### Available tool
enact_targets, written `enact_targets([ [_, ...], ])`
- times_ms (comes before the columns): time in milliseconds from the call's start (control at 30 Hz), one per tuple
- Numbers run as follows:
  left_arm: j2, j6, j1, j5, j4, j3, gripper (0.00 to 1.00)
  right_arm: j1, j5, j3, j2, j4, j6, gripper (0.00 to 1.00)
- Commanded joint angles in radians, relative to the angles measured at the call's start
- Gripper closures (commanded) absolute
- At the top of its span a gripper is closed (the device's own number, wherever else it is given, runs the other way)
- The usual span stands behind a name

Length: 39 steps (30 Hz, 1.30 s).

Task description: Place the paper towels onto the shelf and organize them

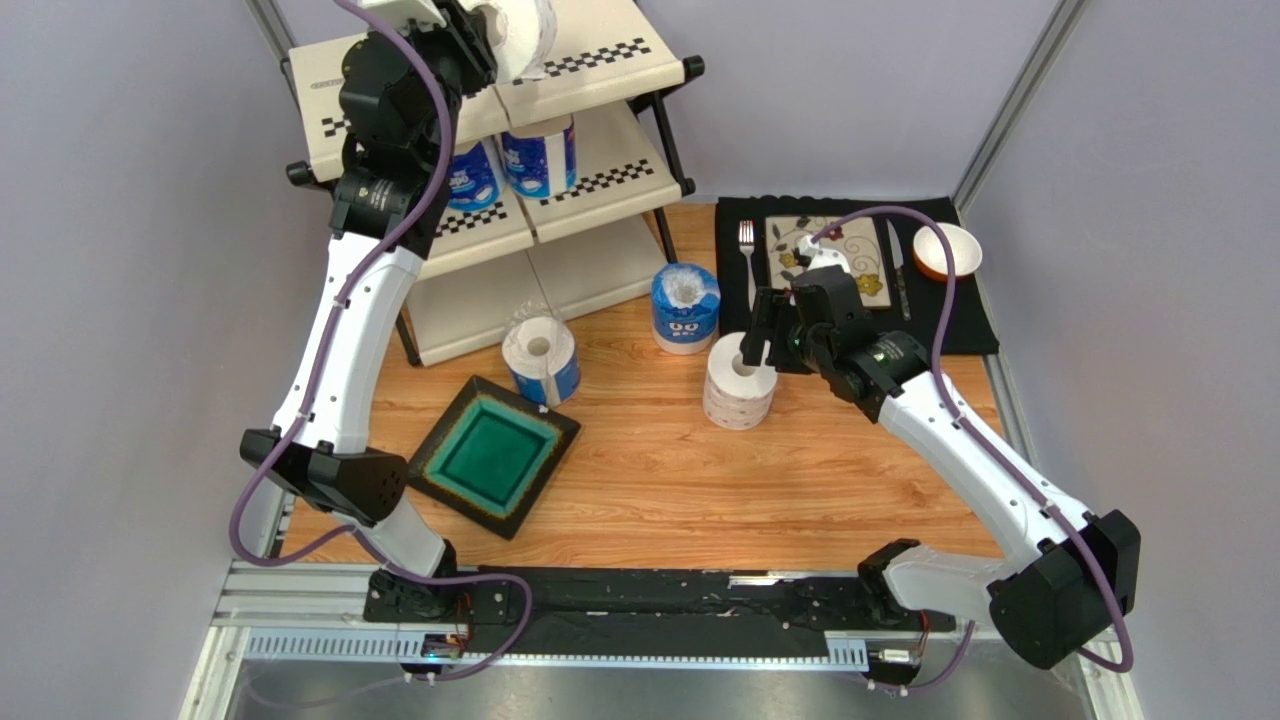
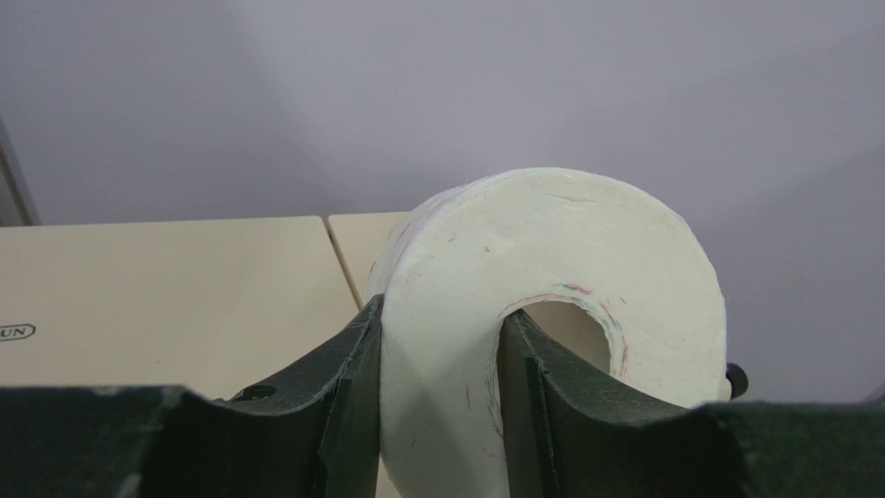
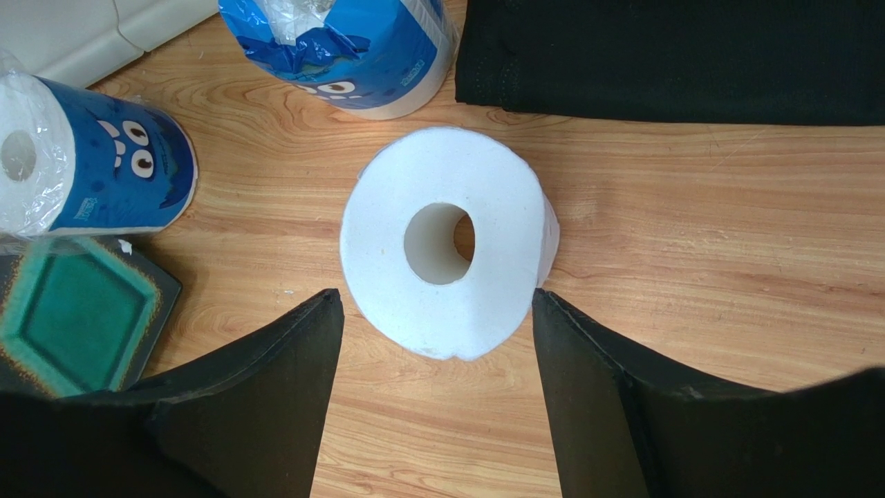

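Observation:
The shelf (image 1: 601, 60) stands at the far left of the table. My left gripper (image 2: 441, 363) is shut on a white paper roll (image 2: 551, 280), one finger outside it and one in its core, held above the shelf's top panel (image 2: 156, 291); this roll shows in the top view (image 1: 519, 30). Two blue-wrapped rolls (image 1: 538, 158) stand on the middle tier. My right gripper (image 3: 436, 342) is open just above a white roll (image 3: 447, 239) standing on the table, also in the top view (image 1: 739, 383). Two more blue-wrapped rolls (image 1: 685, 305) (image 1: 541, 357) stand on the table.
A green square dish (image 1: 493, 453) lies at the near left of the table. A black placemat (image 1: 962, 323) at the far right holds a fork (image 1: 747, 248), a patterned plate (image 1: 819, 248) and an orange bowl (image 1: 947, 252). Grey walls close in both sides.

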Motion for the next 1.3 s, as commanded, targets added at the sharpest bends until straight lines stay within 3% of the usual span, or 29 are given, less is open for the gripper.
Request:
enact_targets([
  [0, -0.050, 0.016, -0.004, -0.032, 0.064, -0.005, 0.73, -0.005, -0.004, -0.003, -0.010, 0.042, -0.001, 0.30],
  [433, -0.046, 0.022, -0.002, -0.029, 0.090, -0.025, 0.69, -0.005, -0.002, 0.000, -0.005, 0.042, -0.006, 0.30],
  [700, -0.067, 0.031, 0.001, -0.037, 0.109, -0.074, 0.53, -0.005, -0.008, 0.000, -0.002, 0.042, -0.007, 0.29],
  [933, -0.064, 0.005, 0.013, -0.026, 0.109, -0.076, 0.32, -0.007, -0.019, 0.002, 0.010, 0.046, -0.006, 0.30],
  [1267, -0.064, -0.023, 0.044, 0.012, 0.158, -0.116, 0.27, -0.005, -0.025, 0.004, 0.021, 0.046, -0.010, 0.30],
])
